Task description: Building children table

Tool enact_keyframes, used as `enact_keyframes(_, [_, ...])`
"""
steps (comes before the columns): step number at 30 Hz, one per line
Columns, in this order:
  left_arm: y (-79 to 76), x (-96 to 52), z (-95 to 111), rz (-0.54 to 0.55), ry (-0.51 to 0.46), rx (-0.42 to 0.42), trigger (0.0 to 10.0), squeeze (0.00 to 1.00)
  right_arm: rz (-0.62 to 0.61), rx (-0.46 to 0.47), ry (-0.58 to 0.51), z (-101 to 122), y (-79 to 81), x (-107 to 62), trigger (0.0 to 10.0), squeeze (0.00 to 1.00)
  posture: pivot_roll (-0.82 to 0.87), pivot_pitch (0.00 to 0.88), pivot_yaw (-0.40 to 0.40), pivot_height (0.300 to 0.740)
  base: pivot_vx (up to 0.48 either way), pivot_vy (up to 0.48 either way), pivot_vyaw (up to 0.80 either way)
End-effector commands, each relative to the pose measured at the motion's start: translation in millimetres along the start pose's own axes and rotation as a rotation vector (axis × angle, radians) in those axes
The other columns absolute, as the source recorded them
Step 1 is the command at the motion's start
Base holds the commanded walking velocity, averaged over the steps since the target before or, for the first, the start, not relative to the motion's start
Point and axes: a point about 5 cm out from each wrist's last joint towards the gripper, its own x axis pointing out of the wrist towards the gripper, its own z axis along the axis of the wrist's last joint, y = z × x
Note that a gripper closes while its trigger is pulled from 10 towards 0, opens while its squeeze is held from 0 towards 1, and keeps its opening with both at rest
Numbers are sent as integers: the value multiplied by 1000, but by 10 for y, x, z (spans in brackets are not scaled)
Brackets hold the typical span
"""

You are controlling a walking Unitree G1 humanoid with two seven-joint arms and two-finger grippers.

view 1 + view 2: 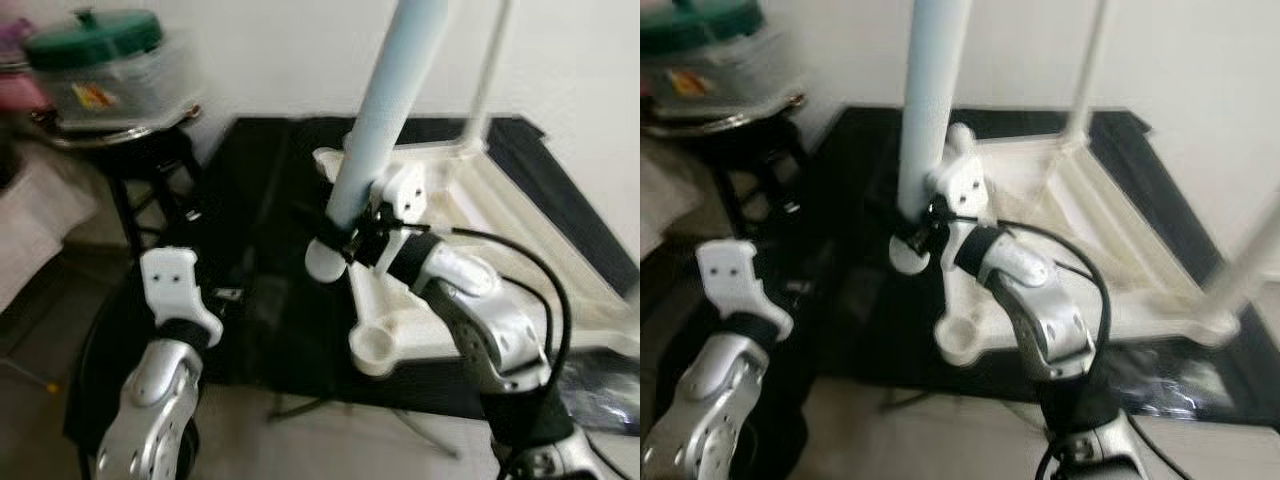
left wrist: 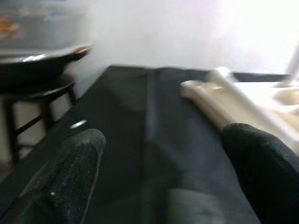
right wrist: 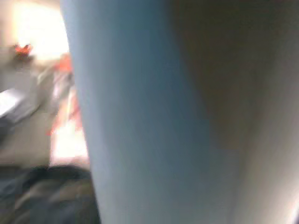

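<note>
— Three legs stood on the upturned cream table frame [image 1: 470, 260], which lay on the black mat [image 1: 260, 260] by the wall: a thick pale blue leg [image 1: 385, 110] at its near corner and thin white legs [image 1: 490, 80] at the far and right ones.

— And the right gripper [image 1: 352, 240]?

— Pinched on the blue leg's base; its wrist view gave a blurred blue tube [image 3: 135, 121] close up.

— The left gripper [image 2: 163, 177]?

— Its wrist view showed two black fingers [image 2: 65, 172] spread wide above the mat, holding nothing. One stool [image 1: 140, 160] carried a green-lidded container [image 1: 105, 65].
</note>
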Motion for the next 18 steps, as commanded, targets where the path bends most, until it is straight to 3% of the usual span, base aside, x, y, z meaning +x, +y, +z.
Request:
enact_keyframes(1, [-43, -20, -65, -30, 40, 9, 10000, 0, 70, 1, 36, -41, 36, -75, 10000, 0, -72, 57, 22, 740, 0, 0, 0])
enact_keyframes(4, [-84, -65, -99, -76, 61, 21, 10000, 0, 169, 13, 33, -23, 101, -129, 10000, 0, -71, 63, 24, 740, 0, 0, 0])
enact_keyframes(5, [-87, -103, -140, -90, 86, 25, 10000, 0, 244, 29, 40, -10, 143, -170, 10000, 0, -68, 70, 22, 740, 0, -458, 0])
enact_keyframes(6, [-87, -103, -140, -90, 86, 25, 10000, 0, 244, 29, 40, -10, 143, -170, 10000, 0, -68, 70, 22, 740, 0, -458, 0])
enact_keyframes(7, [-84, -172, -210, -108, 126, 28, 10000, 0, 388, 46, 52, 16, 217, -263, 10000, 0, -69, 76, 19, 740, 0, -458, 0])
enact_keyframes(9, [-78, -202, -240, -107, 143, 31, 10000, 0, 445, 43, 66, 12, 243, -309, 10000, 0, -66, 82, 16, 740, 0, -458, 0])
enact_keyframes(13, [-61, -266, -304, -104, 181, 63, 10000, 0, 508, 32, 100, -20, 252, -367, 10000, 0, -63, 87, 14, 740, 0, -458, 0])
enact_keyframes(18, [1, -384, -337, -70, 217, 87, 10000, 0, 498, 49, 66, -4, 151, -306, 10000, 0, -44, 122, 12, 740, 0, 0, 0])
